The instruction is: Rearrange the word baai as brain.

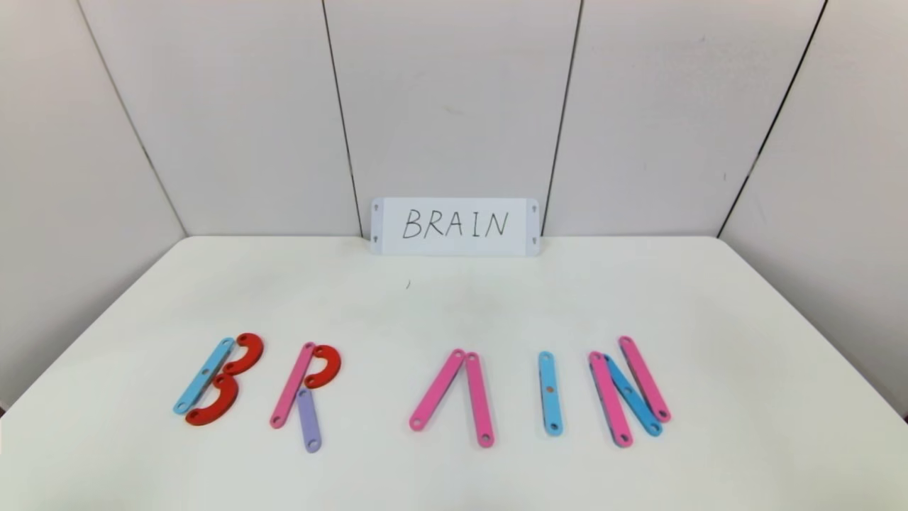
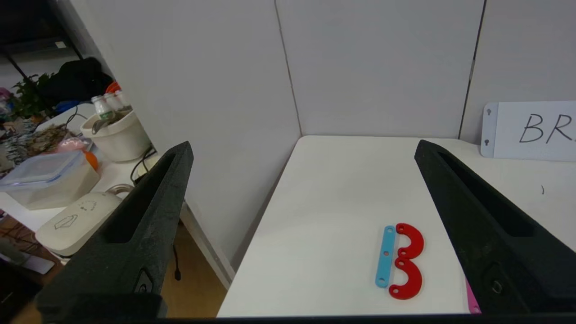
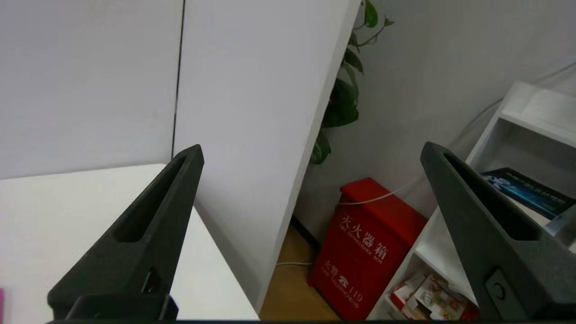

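Plastic letters (image 1: 425, 390) lie in a row near the table's (image 1: 454, 305) front edge, reading B R A I N. White card (image 1: 455, 226) leans on the back wall, well apart. Left gripper (image 2: 301, 155) spread, held level, high in front of the B, pointing at the back wall; right gripper (image 3: 310, 155) spread, past the right edge — red box (image 3: 364, 252) and shelf (image 3: 517, 148) beyond.

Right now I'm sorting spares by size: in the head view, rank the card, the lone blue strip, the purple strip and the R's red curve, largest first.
1. Card
2. Blue strip
3. Purple strip
4. Red curve

The purple strip and red curve look close; that order is unsure.
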